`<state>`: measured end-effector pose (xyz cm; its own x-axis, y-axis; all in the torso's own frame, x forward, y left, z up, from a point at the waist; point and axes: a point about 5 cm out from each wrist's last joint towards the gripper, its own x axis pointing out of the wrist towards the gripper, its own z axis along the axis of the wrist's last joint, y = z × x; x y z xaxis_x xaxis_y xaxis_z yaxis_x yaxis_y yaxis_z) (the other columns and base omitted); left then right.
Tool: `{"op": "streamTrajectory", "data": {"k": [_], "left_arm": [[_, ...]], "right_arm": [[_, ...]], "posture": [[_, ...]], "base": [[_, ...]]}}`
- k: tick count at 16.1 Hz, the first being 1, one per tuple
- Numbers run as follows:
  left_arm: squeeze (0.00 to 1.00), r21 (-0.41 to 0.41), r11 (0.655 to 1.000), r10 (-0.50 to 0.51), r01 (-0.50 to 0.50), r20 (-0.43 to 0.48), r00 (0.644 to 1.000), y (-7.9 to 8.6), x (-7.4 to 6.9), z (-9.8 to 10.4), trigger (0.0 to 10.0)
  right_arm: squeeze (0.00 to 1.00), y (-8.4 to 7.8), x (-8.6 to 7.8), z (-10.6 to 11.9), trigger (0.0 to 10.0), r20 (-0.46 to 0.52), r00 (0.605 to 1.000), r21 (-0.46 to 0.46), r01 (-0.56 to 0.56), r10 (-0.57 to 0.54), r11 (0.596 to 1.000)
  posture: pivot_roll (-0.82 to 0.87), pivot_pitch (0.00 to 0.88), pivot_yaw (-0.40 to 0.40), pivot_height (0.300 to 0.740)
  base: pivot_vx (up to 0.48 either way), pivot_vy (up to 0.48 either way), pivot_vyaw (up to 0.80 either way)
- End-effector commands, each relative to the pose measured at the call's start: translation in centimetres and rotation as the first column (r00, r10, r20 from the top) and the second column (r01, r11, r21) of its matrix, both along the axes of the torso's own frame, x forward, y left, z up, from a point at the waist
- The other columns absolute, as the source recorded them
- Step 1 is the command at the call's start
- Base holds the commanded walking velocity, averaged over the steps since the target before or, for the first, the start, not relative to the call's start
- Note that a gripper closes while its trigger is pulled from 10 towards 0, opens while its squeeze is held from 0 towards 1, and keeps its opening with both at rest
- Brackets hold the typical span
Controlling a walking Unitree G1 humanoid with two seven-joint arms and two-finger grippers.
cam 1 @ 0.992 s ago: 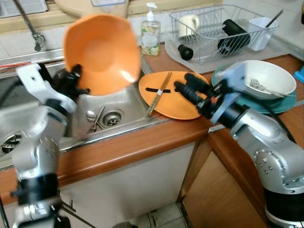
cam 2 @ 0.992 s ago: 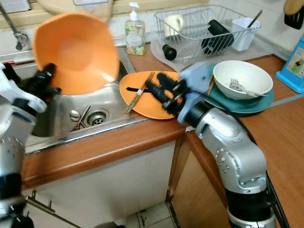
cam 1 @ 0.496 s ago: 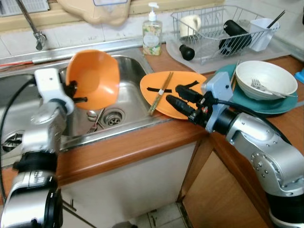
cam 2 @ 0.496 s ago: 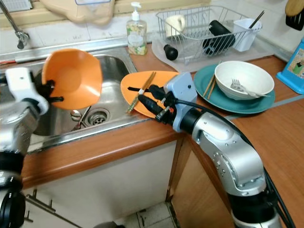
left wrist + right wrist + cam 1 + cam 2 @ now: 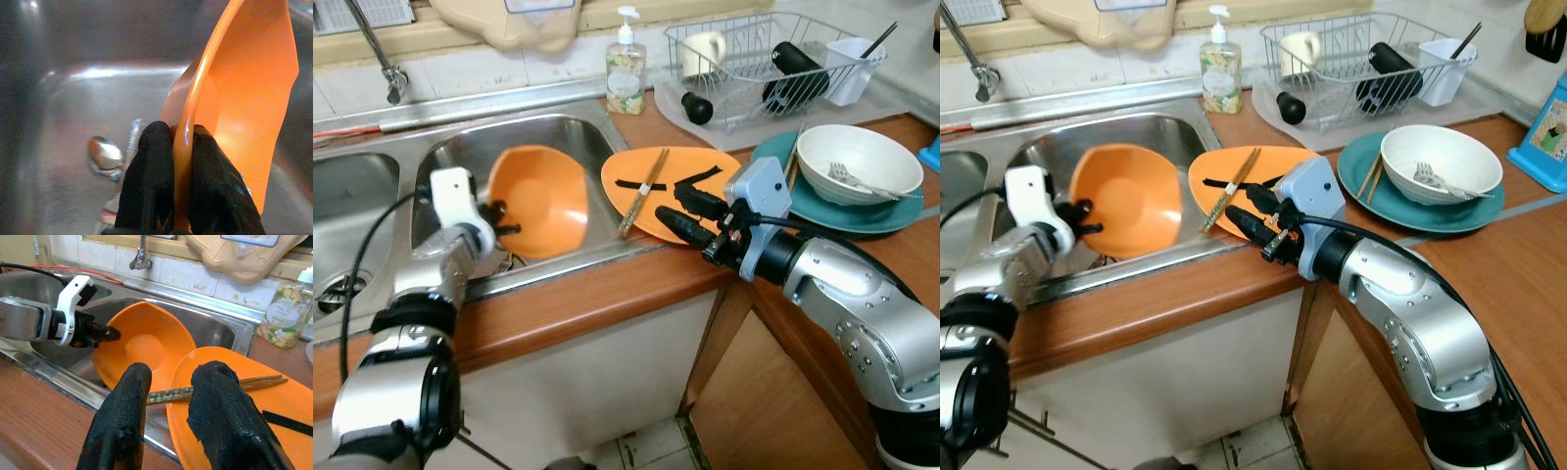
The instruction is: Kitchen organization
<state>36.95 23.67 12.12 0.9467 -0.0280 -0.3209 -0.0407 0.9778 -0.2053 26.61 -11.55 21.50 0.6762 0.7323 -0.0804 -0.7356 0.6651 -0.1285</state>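
Down in the sink (image 5: 450, 157), your left gripper (image 5: 182, 161) pinches the orange bowl (image 5: 540, 201) by its rim; your right gripper (image 5: 168, 396), fingers apart, hovers beside the orange plate (image 5: 685, 181) with chopsticks (image 5: 643, 191).

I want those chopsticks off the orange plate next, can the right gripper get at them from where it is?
Probably yes. The right gripper hovers open over the orange plate, with the chopsticks just ahead of its fingertips and nothing between.

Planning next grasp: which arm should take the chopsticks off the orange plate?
Right. The right gripper hovers open just short of the chopsticks on the orange plate. The left gripper is shut on the orange bowl rim, down in the sink.
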Motion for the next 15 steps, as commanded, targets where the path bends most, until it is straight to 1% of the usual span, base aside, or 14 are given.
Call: {"op": "streamTrajectory", "data": {"k": [1,2,3,4,5,6,8,9,10,11,12,14,15], "left_arm": [[0.00,-0.025,0.999,-0.019,0.021,0.056,0.998,-0.3,0.8,1.5,1.6],[0.00,-0.021,0.999,-0.031,0.032,0.051,0.998,-0.5,0.8,1.3,2.3],[0.00,-0.015,0.999,-0.046,0.046,0.039,0.998,-0.7,0.9,1.2,5.3],[0.00,-0.013,0.999,-0.050,0.051,0.030,0.998,-0.8,0.9,1.1,5.3],[0.00,-0.004,0.998,-0.056,0.056,0.022,0.998,-0.9,0.9,0.9,10.0],[0.00,0.021,0.998,-0.064,0.064,0.000,0.998,-1.1,0.9,0.7,10.0],[0.00,0.030,0.997,-0.074,0.074,-0.015,0.997,-1.3,0.9,0.5,10.0],[0.40,0.033,0.996,-0.084,0.085,-0.021,0.996,-1.4,0.9,0.3,10.0],[0.48,0.041,0.995,-0.092,0.093,-0.027,0.995,-1.5,0.8,0.2,10.0],[0.84,0.048,0.994,-0.096,0.097,-0.030,0.995,-1.6,0.8,0.1,10.0],[0.93,0.078,0.991,-0.103,0.105,-0.040,0.994,-1.6,0.8,-0.1,10.0],[0.93,0.093,0.989,-0.108,0.112,-0.046,0.993,-1.7,0.8,-0.2,10.0],[0.96,0.095,0.989,-0.111,0.115,-0.046,0.993,-1.7,0.8,-0.2,10.0]], "right_arm": [[0.00,0.3,-0.1,0.3,10.0,0.008,1.000,-0.015,-0.018,0.018,1.000],[0.00,0.3,-0.1,0.3,10.0,0.007,1.000,-0.018,-0.019,0.020,1.000],[0.00,0.3,-0.2,0.2,10.0,0.003,1.000,-0.022,-0.023,0.023,0.999],[0.00,0.3,-0.2,0.2,10.0,0.001,1.000,-0.023,-0.025,0.026,0.999],[0.00,0.3,-0.2,0.1,10.0,0.000,1.000,-0.026,-0.029,0.029,0.999],[0.00,0.3,-0.3,0.1,10.0,-0.002,0.999,-0.031,-0.034,0.034,0.999],[0.00,0.3,-0.2,0.1,10.0,-0.003,0.999,-0.034,-0.036,0.036,0.999],[0.00,0.3,-0.2,0.1,10.0,-0.001,0.999,-0.038,-0.036,0.036,0.999],[0.00,0.3,-0.2,0.2,10.0,0.001,0.999,-0.042,-0.037,0.037,0.998],[0.00,0.3,-0.2,0.2,10.0,0.002,0.999,-0.043,-0.036,0.037,0.998],[0.00,0.3,-0.2,0.2,10.0,0.003,0.999,-0.047,-0.034,0.034,0.998],[0.00,0.2,-0.2,0.2,10.0,0.004,0.999,-0.051,-0.032,0.033,0.998],[0.00,0.3,-0.2,0.1,10.0,0.002,0.999,-0.053,-0.033,0.033,0.998]], "posture": [[-0.16,0.000,0.086,0.740],[-0.16,0.000,0.086,0.740],[-0.16,0.000,0.086,0.740],[-0.16,0.000,0.085,0.740],[-0.16,0.000,0.085,0.740],[-0.16,0.000,0.083,0.740],[-0.16,0.000,0.081,0.740],[-0.17,0.000,0.083,0.740],[-0.17,0.000,0.083,0.740],[-0.17,0.000,0.085,0.740],[-0.17,0.000,0.085,0.740],[-0.17,0.000,0.083,0.740],[-0.17,0.000,0.083,0.740]], "base": [[0.000,0.000,0.00],[0.000,0.000,0.00],[0.000,0.000,0.00],[0.000,0.000,0.00],[0.000,0.000,0.00],[0.000,0.000,0.00],[0.000,0.000,0.00],[0.000,0.000,0.00],[0.000,0.000,0.00],[0.000,0.000,0.00],[0.000,0.000,0.00],[0.000,0.000,0.00],[0.000,0.000,0.00]]}}
